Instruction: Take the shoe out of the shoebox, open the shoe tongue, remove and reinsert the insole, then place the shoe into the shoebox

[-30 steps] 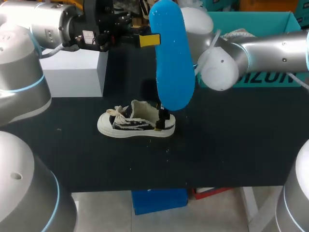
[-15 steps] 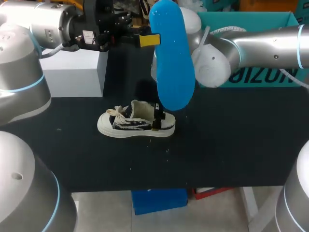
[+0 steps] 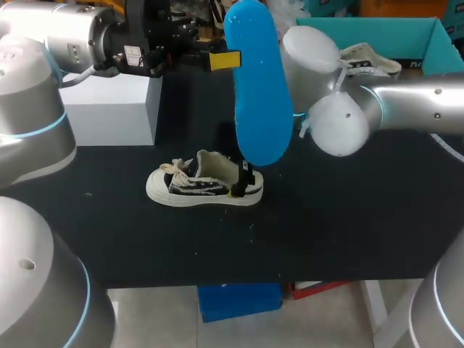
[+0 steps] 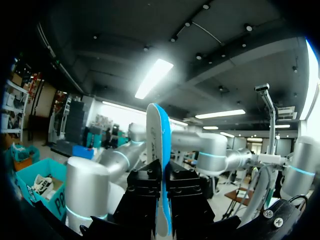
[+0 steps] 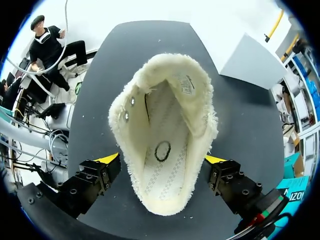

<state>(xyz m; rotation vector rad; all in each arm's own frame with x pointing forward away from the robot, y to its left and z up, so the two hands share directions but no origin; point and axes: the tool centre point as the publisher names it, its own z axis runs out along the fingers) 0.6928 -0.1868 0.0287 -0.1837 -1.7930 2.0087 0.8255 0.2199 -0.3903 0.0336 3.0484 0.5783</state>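
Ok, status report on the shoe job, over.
Left claw shut on blue insole, held upright above table. Right claw astride heel of shoe, grip unclear. It sits outside shoebox.

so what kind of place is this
Probably a robotics lab or test cell: a left arm and right arm hang over a black table, the left claw grips a blue insole upright, and a sneaker stands before a teal shoebox.

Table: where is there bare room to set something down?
Bare table lies between the shoe and the near edge, and to the shoe's right. The middle is crowded, with the right tool at the shoe's heel and the blue insole held above it.
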